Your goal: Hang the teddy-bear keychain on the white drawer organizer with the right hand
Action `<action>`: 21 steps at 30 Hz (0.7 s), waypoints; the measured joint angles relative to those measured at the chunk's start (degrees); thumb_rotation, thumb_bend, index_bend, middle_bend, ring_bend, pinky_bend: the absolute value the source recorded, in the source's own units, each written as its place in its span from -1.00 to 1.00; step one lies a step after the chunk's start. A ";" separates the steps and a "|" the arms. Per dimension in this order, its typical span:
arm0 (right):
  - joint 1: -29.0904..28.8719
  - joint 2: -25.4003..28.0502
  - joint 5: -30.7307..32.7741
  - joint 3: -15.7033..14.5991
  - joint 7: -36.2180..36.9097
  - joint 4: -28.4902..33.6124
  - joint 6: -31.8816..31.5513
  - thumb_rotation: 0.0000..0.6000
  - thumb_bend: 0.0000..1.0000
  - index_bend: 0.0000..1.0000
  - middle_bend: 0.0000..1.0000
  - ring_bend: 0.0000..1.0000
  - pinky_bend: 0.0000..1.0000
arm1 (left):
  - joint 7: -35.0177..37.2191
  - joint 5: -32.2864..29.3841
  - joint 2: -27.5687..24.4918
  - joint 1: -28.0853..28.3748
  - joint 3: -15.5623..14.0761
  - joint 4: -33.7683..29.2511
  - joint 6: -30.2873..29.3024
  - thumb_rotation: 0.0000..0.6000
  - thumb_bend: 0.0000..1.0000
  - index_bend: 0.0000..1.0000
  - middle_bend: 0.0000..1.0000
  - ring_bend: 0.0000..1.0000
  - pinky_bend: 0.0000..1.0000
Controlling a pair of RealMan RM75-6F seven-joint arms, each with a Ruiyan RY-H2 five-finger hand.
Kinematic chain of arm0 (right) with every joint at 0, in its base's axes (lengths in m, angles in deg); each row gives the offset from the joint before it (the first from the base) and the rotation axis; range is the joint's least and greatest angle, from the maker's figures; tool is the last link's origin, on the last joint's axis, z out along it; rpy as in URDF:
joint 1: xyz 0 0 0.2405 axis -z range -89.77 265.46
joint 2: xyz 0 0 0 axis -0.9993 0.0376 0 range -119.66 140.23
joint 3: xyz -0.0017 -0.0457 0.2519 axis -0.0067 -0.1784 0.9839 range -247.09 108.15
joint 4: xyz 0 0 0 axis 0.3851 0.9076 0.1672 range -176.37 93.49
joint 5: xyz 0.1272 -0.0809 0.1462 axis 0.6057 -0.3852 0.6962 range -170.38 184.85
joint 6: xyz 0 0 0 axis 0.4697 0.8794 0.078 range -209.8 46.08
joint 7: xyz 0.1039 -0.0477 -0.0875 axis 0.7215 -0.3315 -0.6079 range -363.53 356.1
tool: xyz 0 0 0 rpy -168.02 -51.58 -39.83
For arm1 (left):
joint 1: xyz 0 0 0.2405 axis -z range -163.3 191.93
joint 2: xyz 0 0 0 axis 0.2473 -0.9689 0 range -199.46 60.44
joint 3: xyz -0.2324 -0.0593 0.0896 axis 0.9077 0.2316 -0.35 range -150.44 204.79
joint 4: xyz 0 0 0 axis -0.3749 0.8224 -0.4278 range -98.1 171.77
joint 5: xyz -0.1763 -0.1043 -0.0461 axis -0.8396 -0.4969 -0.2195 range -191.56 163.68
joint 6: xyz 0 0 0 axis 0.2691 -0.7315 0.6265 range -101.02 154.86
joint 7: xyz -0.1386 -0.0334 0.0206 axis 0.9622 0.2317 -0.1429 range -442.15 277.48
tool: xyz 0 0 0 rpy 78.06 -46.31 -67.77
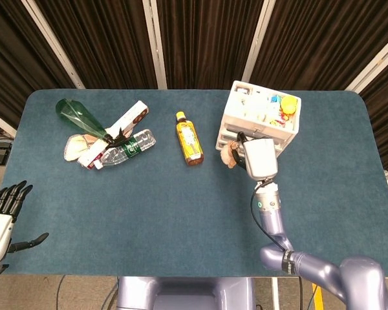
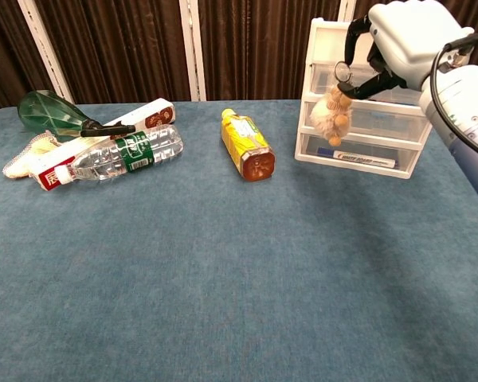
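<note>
My right hand is raised in front of the white drawer organizer, level with its upper drawers. It pinches the ring of the teddy-bear keychain, and the small tan bear dangles below the fingers, in front of the organizer's left side. Whether the ring touches the organizer I cannot tell. My left hand hovers off the table's near left corner, fingers apart and empty.
A yellow bottle lies on the blue table left of the organizer. Far left lie a green bottle, a clear plastic bottle, a long white box and a cream pouch. Small items fill the organizer's top tray.
</note>
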 measured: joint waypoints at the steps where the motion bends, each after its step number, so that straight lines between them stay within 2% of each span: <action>1: -0.29 -0.13 -0.50 0.00 0.09 -1.22 -0.06 1.00 -0.32 0.15 1.00 1.00 0.80 | 0.02 -0.05 -0.01 0.00 0.02 -0.01 0.01 0.75 -0.86 -1.00 -1.00 -1.00 -1.00; 10: -1.12 -0.32 -4.02 -1.12 1.16 -9.24 -0.49 1.00 -0.32 0.16 1.00 1.00 0.80 | 0.11 -0.03 -0.09 -0.05 -0.03 -0.03 -0.02 0.76 -0.85 -1.00 -1.00 -1.00 -1.00; 21: -1.08 0.42 -5.41 -1.82 2.75 -13.57 0.30 1.00 -0.32 0.16 1.00 1.00 0.80 | -0.17 0.18 0.00 -0.11 -0.11 -0.12 -0.15 0.75 -0.85 -1.00 -1.00 -1.00 -1.00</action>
